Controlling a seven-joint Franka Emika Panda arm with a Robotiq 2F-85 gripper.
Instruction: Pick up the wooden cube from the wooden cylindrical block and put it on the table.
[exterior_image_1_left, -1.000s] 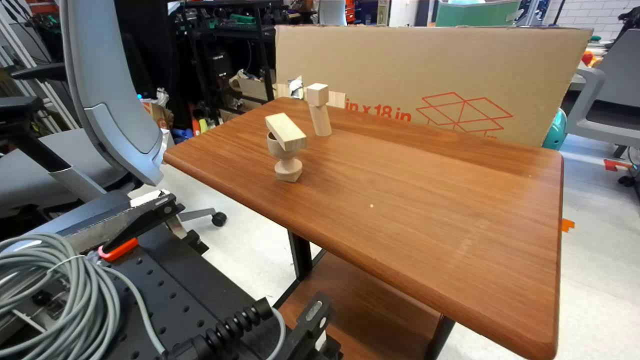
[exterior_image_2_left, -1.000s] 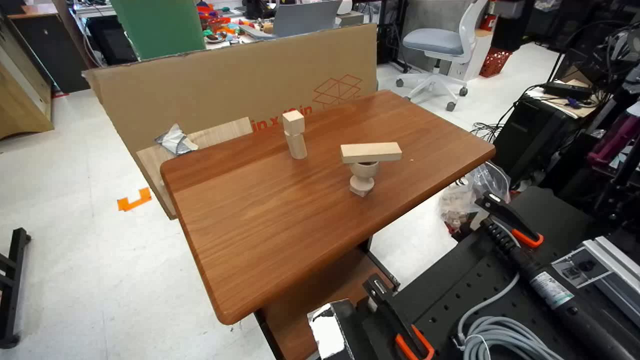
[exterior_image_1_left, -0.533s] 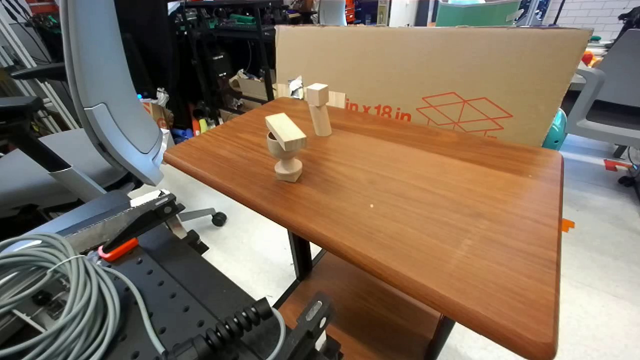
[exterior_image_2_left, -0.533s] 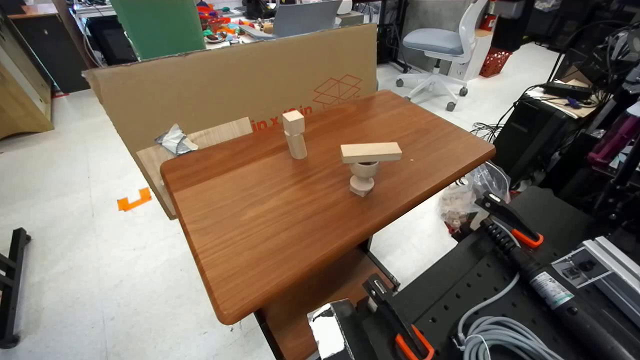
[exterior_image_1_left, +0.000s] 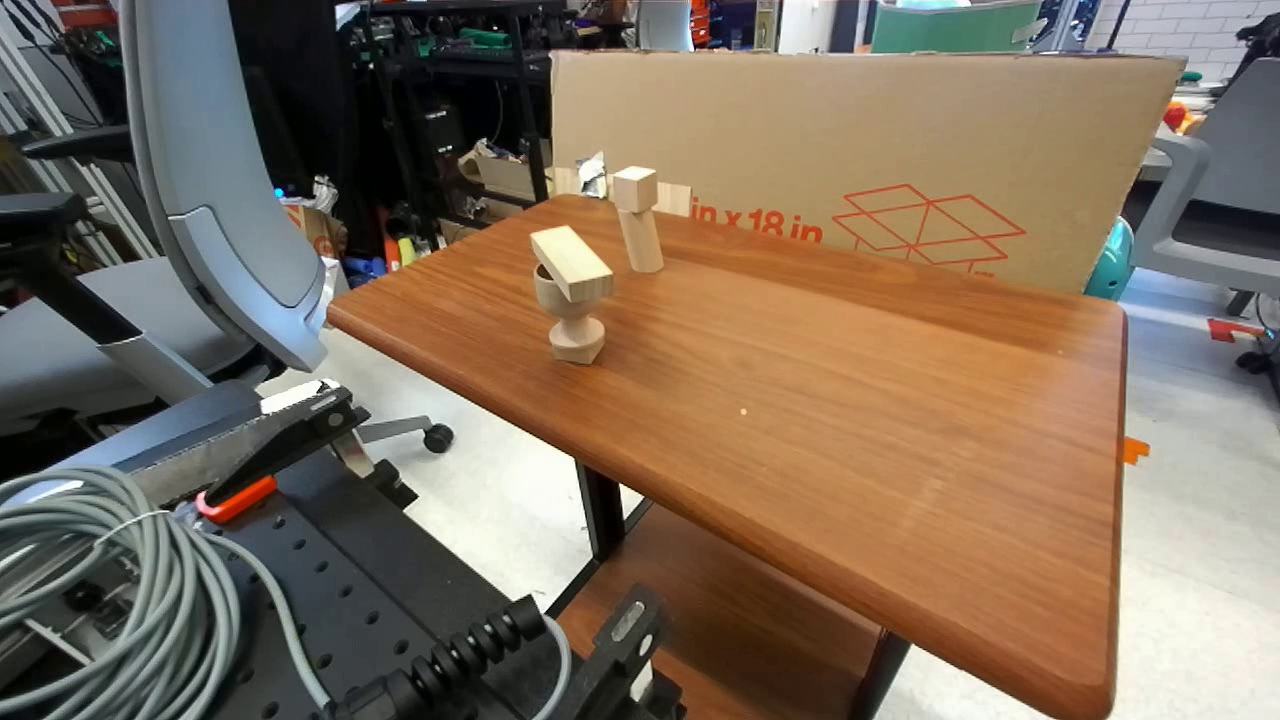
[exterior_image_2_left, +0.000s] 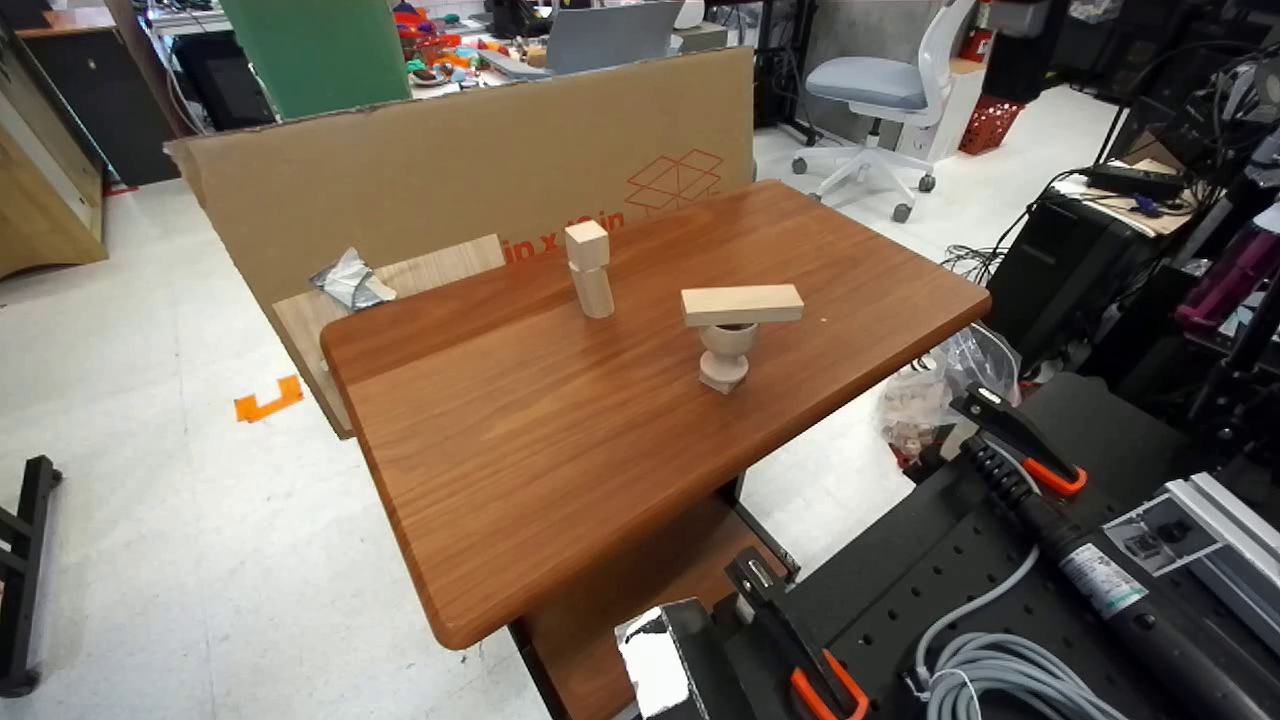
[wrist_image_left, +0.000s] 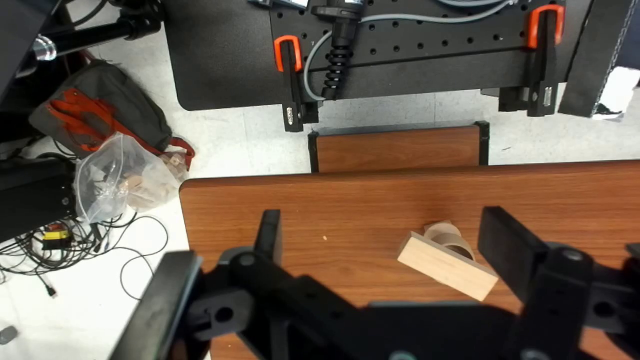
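Observation:
The pale wooden cube (exterior_image_1_left: 635, 188) sits on top of the narrow wooden cylindrical block (exterior_image_1_left: 643, 241), near the table's far edge. In an exterior view, the cube (exterior_image_2_left: 587, 244) also rests on the upright post (exterior_image_2_left: 594, 292). The reddish-brown table (exterior_image_1_left: 850, 420) carries them; its top (exterior_image_2_left: 500, 470) also shows in an exterior view. My gripper (wrist_image_left: 383, 217) is open and empty in the wrist view, with its fingers wide apart above the table (wrist_image_left: 350, 200). The cube and the post do not show in the wrist view.
A flat pale block (exterior_image_1_left: 572, 262) lies across a wooden cup on a squat round base (exterior_image_1_left: 577, 338); the block (wrist_image_left: 448, 266) shows between my fingers in the wrist view, below them. A tall cardboard sheet (exterior_image_2_left: 450, 170) stands along the table's far edge.

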